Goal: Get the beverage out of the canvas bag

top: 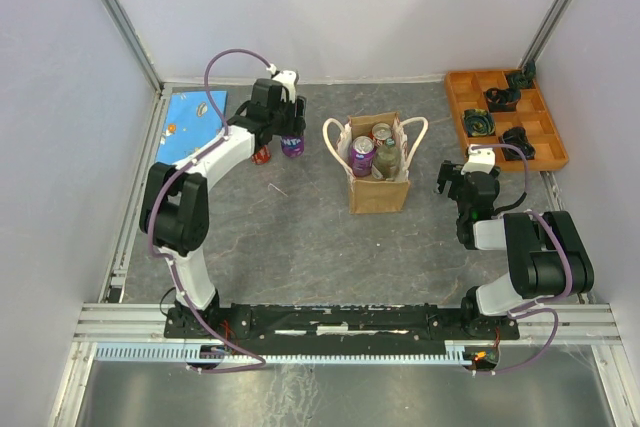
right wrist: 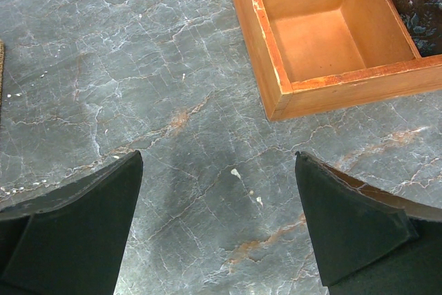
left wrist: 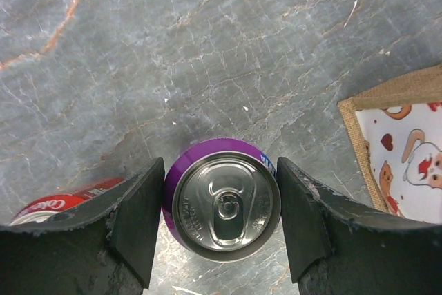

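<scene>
Purple beverage can, gripped in left pincer

The purple can fills the gap between the left fingers. A red can stands just beside one finger, and the canvas bag with its printed lining is near the other. Bare surface lies between the spread right fingers, with the orange tray near ahead. Cans crowd the bag mouth.

The word "Coke" is read in white lettering on the side of the red can in the left wrist view. On the purple can only a cut-off scrap of lettering is shown, which cannot be read.
</scene>
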Robot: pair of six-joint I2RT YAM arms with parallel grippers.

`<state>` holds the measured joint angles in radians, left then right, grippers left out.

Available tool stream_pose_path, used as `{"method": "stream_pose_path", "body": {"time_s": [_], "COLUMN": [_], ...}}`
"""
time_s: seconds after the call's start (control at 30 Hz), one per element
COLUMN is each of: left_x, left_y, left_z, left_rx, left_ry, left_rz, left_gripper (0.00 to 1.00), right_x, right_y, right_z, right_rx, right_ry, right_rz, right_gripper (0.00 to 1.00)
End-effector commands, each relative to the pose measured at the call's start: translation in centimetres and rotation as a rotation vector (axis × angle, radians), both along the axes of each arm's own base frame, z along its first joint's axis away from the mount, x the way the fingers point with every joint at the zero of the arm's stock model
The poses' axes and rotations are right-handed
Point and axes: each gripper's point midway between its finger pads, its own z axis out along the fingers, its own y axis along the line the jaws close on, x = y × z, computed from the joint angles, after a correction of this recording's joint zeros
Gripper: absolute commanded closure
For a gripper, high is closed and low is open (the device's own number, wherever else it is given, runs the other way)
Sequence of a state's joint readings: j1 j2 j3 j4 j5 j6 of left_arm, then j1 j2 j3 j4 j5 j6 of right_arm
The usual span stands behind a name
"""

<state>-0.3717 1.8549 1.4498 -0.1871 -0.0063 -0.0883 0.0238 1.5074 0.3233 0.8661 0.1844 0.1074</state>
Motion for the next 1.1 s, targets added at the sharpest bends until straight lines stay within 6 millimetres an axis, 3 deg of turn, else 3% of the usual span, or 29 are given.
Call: {"method": "stream_pose_path", "body": {"time_s": [0.0, 0.27, 0.5, 0.67, 0.83, 1.07], "left_x": [2.1, 1.5, 1.0, 1.0, 0.9, 1.1], "left_y": [-0.9, -0.6, 0.2, 0.9, 1.4, 1.3], "left_z": [5.2, 2.6, 1.2, 0.8, 1.8, 5.8], "left_rx": [-0.138, -0.14, -0.112, -0.083, -0.075, -0.075], "left_ry": [-0.201, -0.16, -0.137, -0.128, -0.147, -0.206], "left_rz": [0.044, 0.064, 0.092, 0.12, 0.145, 0.124], "left_gripper": [0.97, 0.95, 0.71, 0.39, 0.01, 0.01], "right_x": [1.1, 1.1, 1.1, 1.1, 1.1, 1.1], "right_y": [-0.1, -0.1, -0.1, -0.1, -0.1, -0.1], "right_z": [1.6, 1.6, 1.6, 1.6, 1.6, 1.6], "right_rx": [-0.006, -0.005, -0.006, -0.006, -0.006, -0.008], "right_ry": [-0.053, -0.054, -0.053, -0.054, -0.054, -0.053], "right_rz": [0.002, 0.002, 0.001, 0.002, 0.002, 0.002], "right_gripper": [0.01, 0.01, 0.01, 0.01, 0.01, 0.01]}}
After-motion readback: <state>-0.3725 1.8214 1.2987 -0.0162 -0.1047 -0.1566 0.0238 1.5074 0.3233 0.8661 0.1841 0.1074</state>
